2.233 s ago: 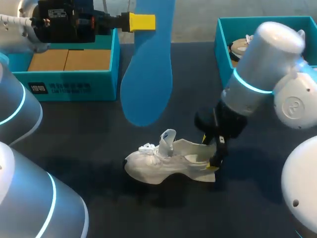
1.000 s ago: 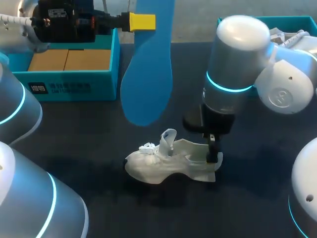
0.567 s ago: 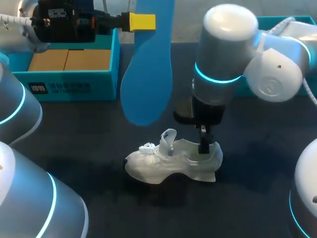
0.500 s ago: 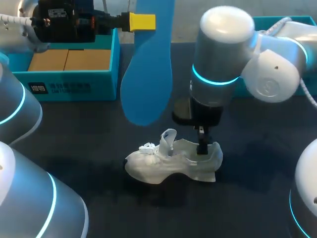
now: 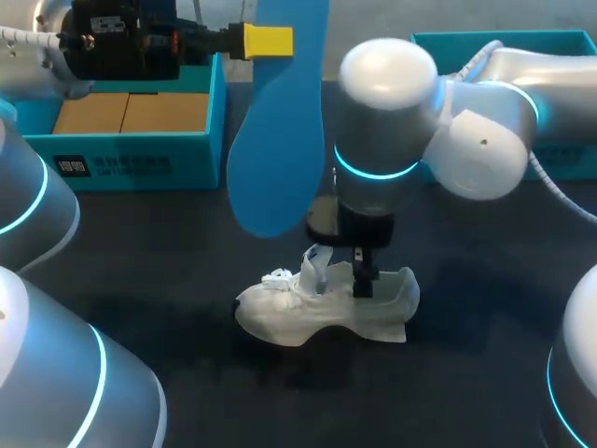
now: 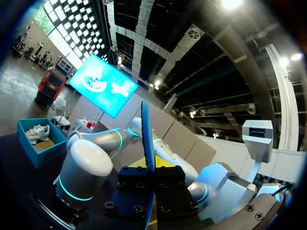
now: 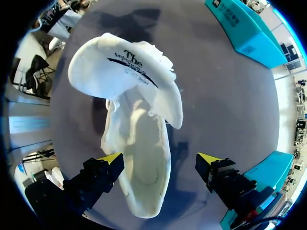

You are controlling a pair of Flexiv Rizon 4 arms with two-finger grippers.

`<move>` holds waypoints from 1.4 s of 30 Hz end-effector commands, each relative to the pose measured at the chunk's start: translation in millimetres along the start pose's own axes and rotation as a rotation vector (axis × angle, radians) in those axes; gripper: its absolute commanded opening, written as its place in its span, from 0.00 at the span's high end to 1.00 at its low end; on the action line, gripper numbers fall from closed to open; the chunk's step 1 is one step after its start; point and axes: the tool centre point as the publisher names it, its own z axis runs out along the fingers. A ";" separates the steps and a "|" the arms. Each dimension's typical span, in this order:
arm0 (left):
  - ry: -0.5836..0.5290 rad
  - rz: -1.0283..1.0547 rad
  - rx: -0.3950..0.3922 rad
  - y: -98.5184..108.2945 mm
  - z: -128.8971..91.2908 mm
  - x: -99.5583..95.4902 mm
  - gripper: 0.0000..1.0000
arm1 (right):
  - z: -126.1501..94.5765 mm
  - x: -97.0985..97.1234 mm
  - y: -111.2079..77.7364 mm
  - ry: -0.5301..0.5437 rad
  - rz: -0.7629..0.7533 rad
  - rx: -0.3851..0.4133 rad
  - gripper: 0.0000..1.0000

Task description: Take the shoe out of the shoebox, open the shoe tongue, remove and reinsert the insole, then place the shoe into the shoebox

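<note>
A white shoe (image 5: 322,313) lies on its sole on the dark table, toe to the left, with its tongue (image 5: 315,264) pulled upright. My right gripper (image 5: 362,280) hangs over the shoe's opening, fingers pointing down. In the right wrist view this gripper (image 7: 159,159) is open, and the shoe (image 7: 136,143) lies between its yellow fingertips (image 7: 111,158), nearer one of them, with an empty footbed. My left gripper (image 5: 269,42) is held high at the back left, shut on a blue insole (image 5: 278,131) that hangs down from it. The left wrist view shows the insole (image 6: 146,124) edge-on.
A teal shoebox (image 5: 140,154) with brown cardboard inside stands at the back left. A second teal box (image 5: 571,159) stands at the back right, mostly behind my right arm. The right wrist view shows both boxes (image 7: 244,33) (image 7: 261,177) away from the shoe.
My right arm has swung left, moving its gripper from the shoe's heel to above the opening. The left arm and insole have not moved.
</note>
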 end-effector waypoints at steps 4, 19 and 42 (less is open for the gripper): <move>0.002 0.000 0.001 -0.2 1.6 -1.2 1.00 | 3.4 -0.3 3.8 -0.001 0.001 0.007 0.00; 0.002 0.000 0.001 -0.2 1.6 -1.2 1.00 | 22.7 -3.0 5.4 0.061 -0.003 0.016 0.00; 0.002 0.000 0.001 -0.2 1.6 -1.2 1.00 | 33.5 -9.0 4.0 0.072 0.021 0.023 0.44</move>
